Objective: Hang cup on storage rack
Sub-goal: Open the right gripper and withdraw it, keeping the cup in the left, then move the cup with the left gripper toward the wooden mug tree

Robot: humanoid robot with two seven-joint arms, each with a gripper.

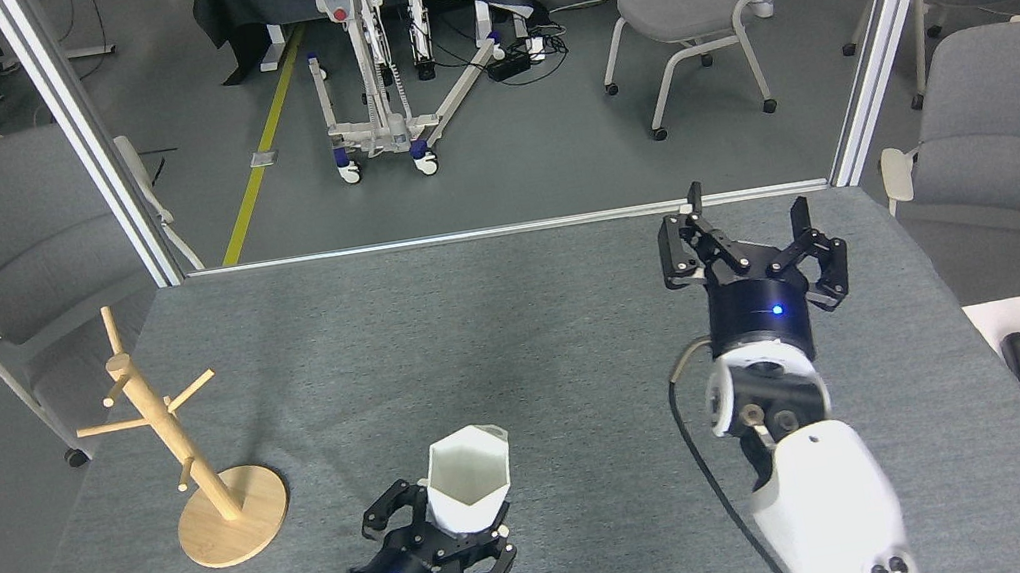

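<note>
- A grey felt-covered counter (516, 326) fills the view, with chairs and floor beyond.
- The storage rack (192, 455) stands at the counter's left edge (upright on its disc base).
- Right of the rack, the left gripper (450, 528) has its fingers clenched on the white cup (465, 475), rim upward.
- Farther right of the rack, the right gripper (752, 245) hovers with fingers spread, holding nothing.

Even, bright overhead light — no glare on the grey tabletop (516, 326). Shadows soft and faint: a pale one stretches right from the storage rack (192, 455). Focus sharp throughout; slight wide-angle bowing at the frame posts (83, 138) — no motion blur.
</note>
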